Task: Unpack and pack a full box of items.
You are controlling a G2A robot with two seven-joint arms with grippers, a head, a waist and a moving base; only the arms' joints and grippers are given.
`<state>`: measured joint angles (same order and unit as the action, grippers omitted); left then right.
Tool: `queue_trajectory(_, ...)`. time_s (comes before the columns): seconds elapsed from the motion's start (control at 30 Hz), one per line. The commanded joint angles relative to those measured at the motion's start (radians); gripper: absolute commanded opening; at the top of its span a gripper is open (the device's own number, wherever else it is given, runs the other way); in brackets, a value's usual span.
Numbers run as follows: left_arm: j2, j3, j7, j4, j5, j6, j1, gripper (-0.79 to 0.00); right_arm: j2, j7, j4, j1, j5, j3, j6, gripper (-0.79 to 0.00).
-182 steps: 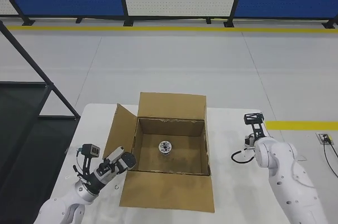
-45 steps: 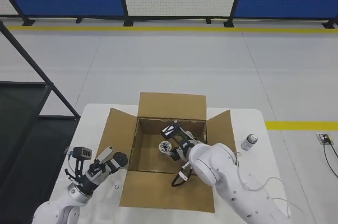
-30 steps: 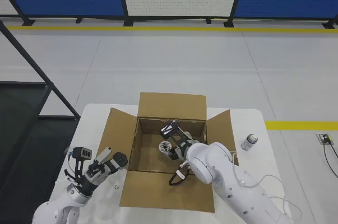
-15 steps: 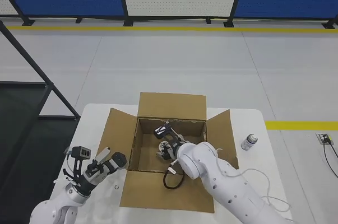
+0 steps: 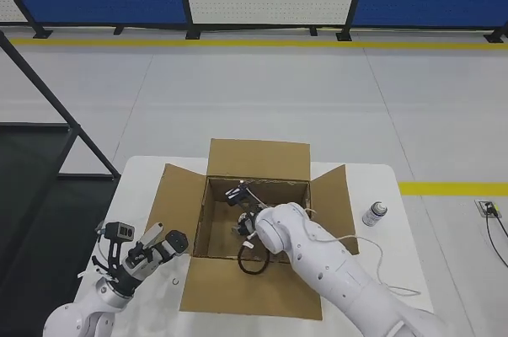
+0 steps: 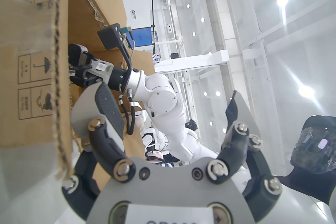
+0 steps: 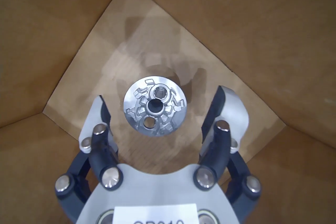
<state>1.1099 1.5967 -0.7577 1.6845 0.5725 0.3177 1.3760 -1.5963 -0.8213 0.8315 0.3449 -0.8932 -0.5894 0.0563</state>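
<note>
**Legend, L to R.**

**(a)** My left gripper point(image 5: 168, 240) hangs over the table point(image 5: 140, 177), just outside the box's left flap point(image 5: 179, 202). The jaws are apart w/ nothing betw. them. I judge it is parked here to leave the opening free for the other arm, yet near enough to steady the flap if it sags.

**(b)** The box point(image 5: 259, 157) sits mid-table w/ all four flaps folded outward, so access from above is unobstructed.

**(c)** The metal disc point(image 7: 155, 109) lies flat on the box floor, approx. central, w/ its slotted face up. No other item shows on the floor around it.

**(d)** My right gripper point(image 7: 162, 101) is down inside the box, pointing at the floor. It is spread wide and holds nothing, w/ one finger on either side of the disc and neither touching it. The straddle suits a rim pinch. Likely step: unpacking, prob. near its end. A flat, thin part on cardboard may slip, so I should close low and square.

**(e)** A small can point(image 5: 373, 212) stands upright on the table, apart from the right flap point(image 5: 331, 198). It is prob. an item already taken out, set aside clear of my arm's path.
</note>
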Motion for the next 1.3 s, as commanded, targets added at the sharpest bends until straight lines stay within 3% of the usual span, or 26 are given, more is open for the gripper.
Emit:
queue_trajectory(0.0,0.0,0.0,0.0,0.0,0.001,0.003,-0.001,0.0,-0.008,0.006,-0.023,-0.007,0.008,-0.002,-0.006,-0.785)
queue_trajectory(0.23,0.0,0.0,0.001,0.004,-0.006,-0.001,-0.001,0.0,-0.014,0.023,-0.035,-0.013,0.018,-0.028,-0.06,-0.785)
queue_trajectory(0.4,0.0,-0.003,0.001,0.005,-0.009,-0.008,-0.004,0.0,0.012,0.017,0.068,0.017,-0.004,-0.078,-0.097,-0.785)
queue_trajectory(0.57,0.0,-0.011,0.005,0.006,-0.013,-0.012,-0.013,0.0,0.072,-0.037,0.333,0.131,-0.105,-0.167,-0.075,-0.785)
queue_trajectory(0.8,0.001,-0.022,0.004,0.006,-0.021,-0.015,-0.028,0.0,0.162,-0.096,0.845,0.434,-0.293,-0.343,-0.077,-0.785)
queue_trajectory(1.27,0.002,-0.043,0.006,0.007,-0.039,-0.029,-0.049,0.0,0.165,-0.099,0.866,0.447,-0.307,-0.348,-0.074,-0.785)
